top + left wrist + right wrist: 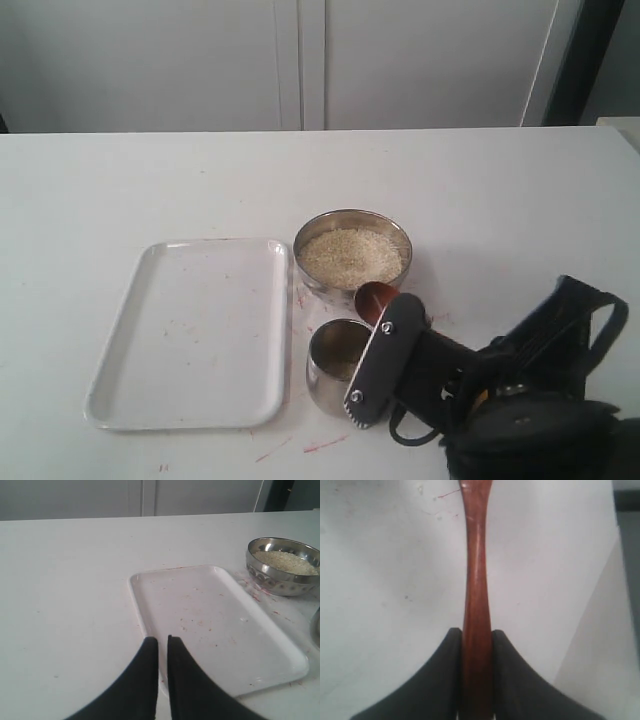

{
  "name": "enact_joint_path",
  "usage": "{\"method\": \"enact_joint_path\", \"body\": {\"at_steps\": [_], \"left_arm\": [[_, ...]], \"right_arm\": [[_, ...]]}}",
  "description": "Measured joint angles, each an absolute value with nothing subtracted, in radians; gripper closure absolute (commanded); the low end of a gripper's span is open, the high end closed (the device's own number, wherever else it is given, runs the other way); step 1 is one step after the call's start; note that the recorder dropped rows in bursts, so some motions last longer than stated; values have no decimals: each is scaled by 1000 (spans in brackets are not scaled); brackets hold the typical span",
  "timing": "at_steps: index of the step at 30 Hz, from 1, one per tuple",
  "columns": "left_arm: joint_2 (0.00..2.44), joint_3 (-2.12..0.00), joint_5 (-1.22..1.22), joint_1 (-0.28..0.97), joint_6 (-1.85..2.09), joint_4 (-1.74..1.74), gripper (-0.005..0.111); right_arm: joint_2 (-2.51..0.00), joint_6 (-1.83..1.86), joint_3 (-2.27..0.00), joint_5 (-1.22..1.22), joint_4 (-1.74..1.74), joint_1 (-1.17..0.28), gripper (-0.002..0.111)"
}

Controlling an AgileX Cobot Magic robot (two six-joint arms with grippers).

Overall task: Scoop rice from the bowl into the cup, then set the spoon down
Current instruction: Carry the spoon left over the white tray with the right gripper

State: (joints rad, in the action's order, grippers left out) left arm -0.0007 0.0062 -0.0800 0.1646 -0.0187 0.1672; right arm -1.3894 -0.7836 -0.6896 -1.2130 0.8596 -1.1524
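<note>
Exterior view: round shiny steel bowl (352, 220) of pale off-white rice (352, 257) sits mid-table. The small steel tumbler cup (325, 390) is just beside it, toward the table edge nearest this camera. A white rectangular plastic tray (190, 330) lies next to both on the left-edge side. The right gripper (392, 320) holds the dark reddish-brown wooden spoon (377, 297), whose oval end hangs over the gap between bowl rim and cup. We can't tell if it carries grains. The cup interior is too dim to judge its fill.

Left wrist view: the left gripper (163, 647) hangs back short of the tray (215, 625), fingers almost together with a thin slit, gripping nothing. The bowl (280, 582) and rice (287, 561) are well apart from it, so this arm is out of the way.

Right wrist view: both fingers are clamped flat on the spoon (475, 570) handle, and the right gripper (476, 632) sits square to the shaft. The hold looks centred, with no visible skew.

Our read is that this is the bowl-to-cup transfer. To do it well:
- hold the spoon level until its oval end is fully over the cup mouth
- tip by a slow wrist roll, since the mouth is narrow and grains scatter easily
- watch the gripper body, which is right beside the cup wall and could knock a light cup over
</note>
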Motion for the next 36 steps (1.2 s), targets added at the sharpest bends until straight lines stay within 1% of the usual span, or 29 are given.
{"method": "enact_joint_path", "body": {"at_steps": [9,14,17,23,29,36], "left_arm": [[-1,6,-80,165,-19,167,92],[-1,6,-80,165,-19,167,92],[-1,6,-80,165,-19,167,92],[-1,6,-80,165,-19,167,92],[-1,6,-80,165,-19,167,92],[-1,6,-80,165,-19,167,92]], "right_arm": [[-1243,-1195,-715,-1183,607,-1152,108],[-1189,-1239,-719,-1054,499,-1152,108],[-1189,-1251,-745,-1027,488,-1152,108],[-1191,-1245,-897,-1013,488,-1115,108],[-1287,-1117,-1119,-1013,432,-1014,108],[-1538,-1055,-1328,-1009,395,-981,108]]}}
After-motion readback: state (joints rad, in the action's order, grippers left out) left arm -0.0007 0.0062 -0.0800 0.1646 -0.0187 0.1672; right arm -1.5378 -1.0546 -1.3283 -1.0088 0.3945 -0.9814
